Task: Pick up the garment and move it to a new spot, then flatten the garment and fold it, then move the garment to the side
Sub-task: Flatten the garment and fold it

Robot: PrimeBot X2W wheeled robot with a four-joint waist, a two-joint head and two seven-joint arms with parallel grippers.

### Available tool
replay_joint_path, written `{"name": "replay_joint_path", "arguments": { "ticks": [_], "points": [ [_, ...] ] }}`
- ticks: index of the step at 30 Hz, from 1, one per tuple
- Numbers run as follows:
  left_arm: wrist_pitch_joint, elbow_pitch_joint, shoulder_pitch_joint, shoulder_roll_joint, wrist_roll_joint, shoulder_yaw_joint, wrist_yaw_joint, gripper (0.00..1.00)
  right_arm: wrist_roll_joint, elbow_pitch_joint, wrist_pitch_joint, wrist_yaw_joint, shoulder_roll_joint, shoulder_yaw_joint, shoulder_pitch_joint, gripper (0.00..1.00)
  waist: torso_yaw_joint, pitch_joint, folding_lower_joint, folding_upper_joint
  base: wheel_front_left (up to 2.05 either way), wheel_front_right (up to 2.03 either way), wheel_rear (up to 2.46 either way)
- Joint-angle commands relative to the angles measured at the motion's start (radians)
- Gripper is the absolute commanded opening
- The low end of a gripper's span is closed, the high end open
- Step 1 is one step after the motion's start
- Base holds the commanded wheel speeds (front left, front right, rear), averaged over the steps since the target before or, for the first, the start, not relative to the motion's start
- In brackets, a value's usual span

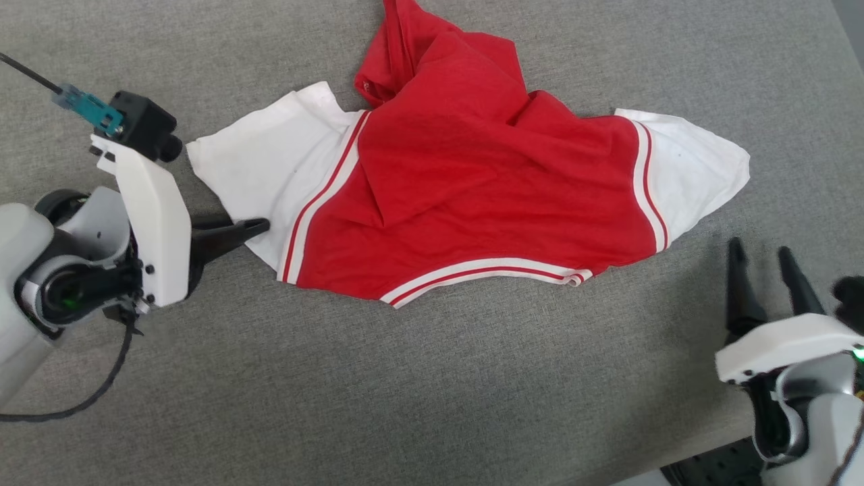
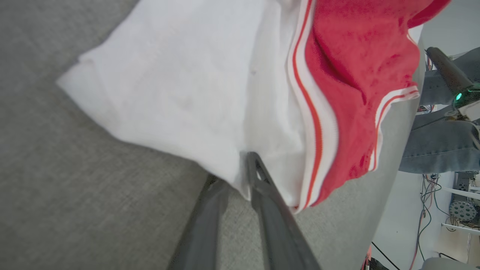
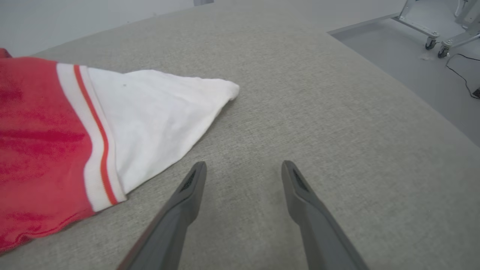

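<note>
A: Starting at far left, any word on the left gripper?

B: Low on the grey fabric surface, pointing right, at the lower edge of the left-hand white sleeve. Seen from the left wrist: one finger on top of the sleeve's edge, the other hidden beneath it. Partly closed around the cloth. Cannot tell whether pinched tight or only straddling.

A: And the garment itself?

B: Spread across the middle of the surface, rumpled. Red body creased and folded over toward the far side. Striped hem along the near side, a white sleeve out to each side.

A: Further right?

B: First the right-hand white sleeve, flat, tapering to a point. Then the right gripper, nearer the robot than that sleeve and close beside it, but apart from the cloth. Released, fingers spread wide over bare grey fabric.
</note>
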Motion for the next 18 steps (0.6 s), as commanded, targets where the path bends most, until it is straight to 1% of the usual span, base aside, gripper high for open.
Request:
{"name": "replay_joint_path", "arguments": {
  "ticks": [1, 4, 7, 11, 16, 17, 18],
  "points": [
    [0.015, 0.008, 0.029, -0.017, 0.001, -0.040, 0.003, 0.00, -0.013, 0.001, 0.004, 0.000, 0.001, 0.018, -0.018, 1.00, 0.001, -0.002, 0.0000, 0.0000, 0.00, 0.00, 0.00],
    [-0.007, 0.003, 0.019, -0.018, 0.016, -0.046, 0.003, 0.00, -0.046, -0.010, 0.049, 0.000, 0.001, 0.051, -0.030, 1.00, 0.006, -0.004, 0.0000, 0.0000, 0.00, 0.00, 0.00],
    [-0.027, -0.003, 0.005, -0.020, 0.020, -0.055, 0.003, 0.00, -0.088, -0.036, 0.150, 0.000, 0.001, 0.085, -0.059, 1.00, 0.017, -0.002, 0.0000, 0.0000, 0.00, 0.00, 0.00],
    [-0.044, -0.012, -0.009, -0.034, 0.025, -0.071, 0.003, 0.00, -0.130, -0.074, 0.338, 0.000, -0.009, 0.110, -0.107, 1.00, 0.038, 0.005, 0.0000, 0.0000, 0.00, 0.00, 0.00],
    [-0.071, -0.023, -0.031, -0.060, 0.024, -0.087, 0.003, 0.00, -0.139, -0.067, 0.599, 0.000, -0.030, 0.088, -0.151, 1.00, 0.070, 0.018, 0.0000, 0.0000, 0.00, 0.00, 0.00],
    [-0.081, -0.025, -0.038, -0.072, 0.026, -0.094, 0.003, 0.00, -0.142, -0.057, 0.676, 0.000, -0.033, 0.076, -0.161, 1.00, 0.084, 0.022, 0.0000, 0.0000, 0.00, 0.00, 0.00],
    [-0.085, -0.026, -0.042, -0.079, 0.026, -0.098, 0.003, 0.00, -0.150, -0.051, 0.706, 0.000, -0.038, 0.071, -0.161, 1.00, 0.090, 0.024, 0.0000, 0.0000, 0.00, 0.00, 0.00]
  ]
}}
